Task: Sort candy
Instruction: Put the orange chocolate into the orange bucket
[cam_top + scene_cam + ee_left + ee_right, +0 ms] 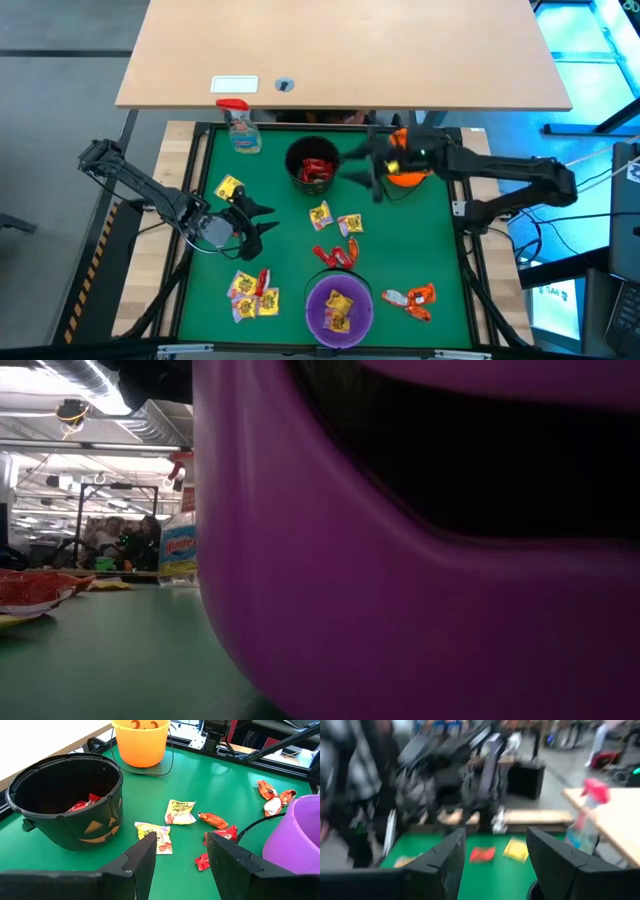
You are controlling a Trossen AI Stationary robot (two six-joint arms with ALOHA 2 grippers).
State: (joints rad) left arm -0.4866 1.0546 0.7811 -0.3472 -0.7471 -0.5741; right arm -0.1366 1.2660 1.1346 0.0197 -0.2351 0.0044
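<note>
Candy is all over the green mat, and neither of our grippers has any of it. Our left gripper has its jaws spread apart with nothing between them. Just ahead of its fingertips lie two yellow packets, with red packets right past them. A lone yellow packet sits off to that gripper's side, toward the spray bottle.

Our right gripper is up between the black bucket and the orange bucket, close to the orange one. Its jaws are parted too and we see nothing held in them.

Further out from both: the black bucket, with its jack-o'-lantern face, has red packets inside. The purple bucket at the near edge has yellow packets in it. Beside it on one side there's a bunch of yellow and red packets, on the other side some orange packets. Another red bunch lies between the purple bucket and our left gripper's reach.

People show in the room behind the table, too blurry to say more.
</note>
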